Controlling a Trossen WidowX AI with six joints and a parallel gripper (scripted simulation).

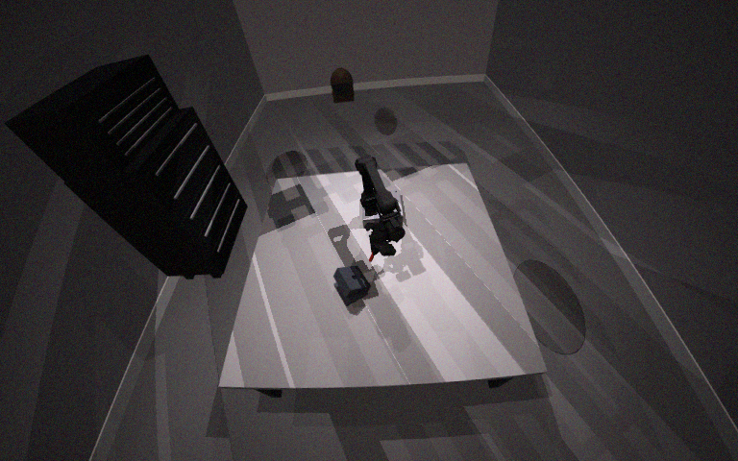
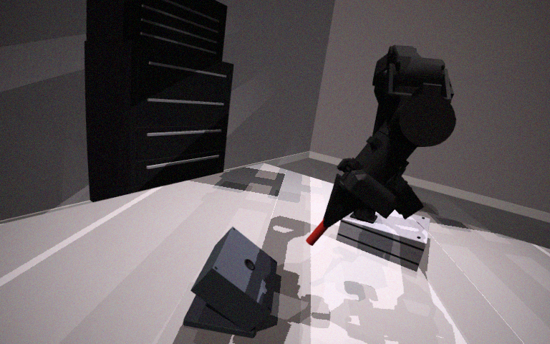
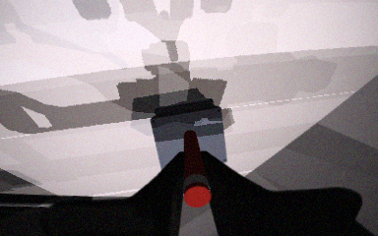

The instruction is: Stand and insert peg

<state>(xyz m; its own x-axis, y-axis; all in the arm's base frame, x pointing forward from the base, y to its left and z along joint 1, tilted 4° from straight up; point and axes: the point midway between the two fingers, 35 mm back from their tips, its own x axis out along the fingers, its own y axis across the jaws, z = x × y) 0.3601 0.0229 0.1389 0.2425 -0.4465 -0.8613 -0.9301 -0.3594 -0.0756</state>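
Observation:
My gripper (image 1: 374,253) (image 2: 326,221) (image 3: 192,156) is shut on the red peg (image 1: 371,256) (image 2: 316,233) (image 3: 190,143), above the table. The peg is tilted, its plain end pointing out of the fingers, down and towards the panel side. The peg's band (image 3: 197,180), dim grey in this light, is near the other end, on the wrist camera's side. The blue-grey sloped panel (image 1: 351,279) (image 2: 230,259) (image 3: 214,144) stands apart from the peg. Its hole (image 2: 249,264) shows in the exterior view; in the wrist view I cannot make it out, and the peg covers part of the face.
The robot's base block (image 2: 381,245) is behind the gripper. A black drawer cabinet (image 1: 135,162) (image 2: 182,117) stands beyond the table's side. Striped shadows cross the table (image 1: 435,326) (image 2: 101,243). A brown round-topped object (image 1: 341,85) is far behind the arm.

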